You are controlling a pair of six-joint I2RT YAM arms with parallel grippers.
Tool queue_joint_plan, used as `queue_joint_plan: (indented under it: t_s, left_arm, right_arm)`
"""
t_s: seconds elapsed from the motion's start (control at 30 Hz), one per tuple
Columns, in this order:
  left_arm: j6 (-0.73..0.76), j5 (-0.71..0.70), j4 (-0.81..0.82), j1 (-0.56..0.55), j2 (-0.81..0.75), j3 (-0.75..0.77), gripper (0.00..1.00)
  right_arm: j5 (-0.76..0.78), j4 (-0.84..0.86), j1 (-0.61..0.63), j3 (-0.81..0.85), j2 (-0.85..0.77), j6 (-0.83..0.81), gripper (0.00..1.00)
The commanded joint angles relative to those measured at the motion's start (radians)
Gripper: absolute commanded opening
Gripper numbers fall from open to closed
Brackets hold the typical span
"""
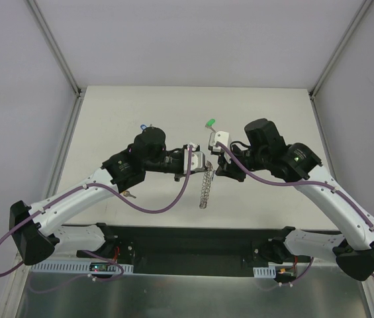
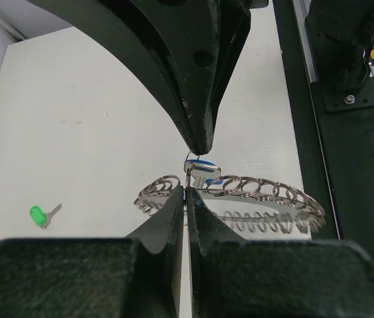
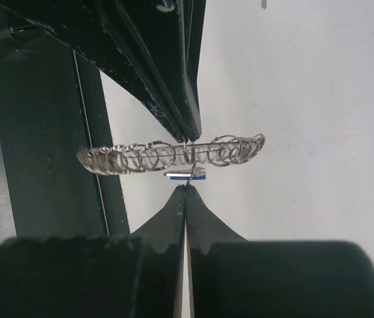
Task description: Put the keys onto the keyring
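Observation:
The keyring (image 1: 204,186), a silver ring edged with small wire loops, hangs above the middle of the table between my two grippers. My left gripper (image 2: 188,189) is shut on one of its loops; the keyring (image 2: 253,191) extends toward the near edge of the table. From the opposite side my right gripper (image 3: 185,188) is shut on a thin wire loop that carries the solid-blue key (image 3: 185,175), seen edge-on just under the keyring (image 3: 140,156). In the left wrist view the blue key (image 2: 203,167) hangs right below the right gripper's tip. In the top view the left gripper (image 1: 200,165) and the right gripper (image 1: 210,163) meet tip to tip.
A green-headed key (image 1: 210,123) lies on the table behind the grippers, also seen as the green-headed key (image 2: 38,215). A blue-headed key (image 1: 145,126) peeks out behind the left arm. Another key (image 1: 128,194) lies by the left forearm. The black base rail (image 1: 193,242) runs along the near edge.

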Motion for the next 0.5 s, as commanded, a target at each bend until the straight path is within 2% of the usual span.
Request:
queue_joint_plan:
  t_s: [0.0, 0.47]
  left_arm:
    - [-0.009, 0.05, 0.065, 0.01, -0.003, -0.002, 0.0]
    - [-0.007, 0.041, 0.065, 0.016, -0.019, -0.014, 0.0]
  right_arm:
    - [-0.028, -0.015, -0.005, 0.047, -0.002, -0.021, 0.01]
    - [-0.01, -0.031, -0.005, 0.037, -0.008, -0.027, 0.01]
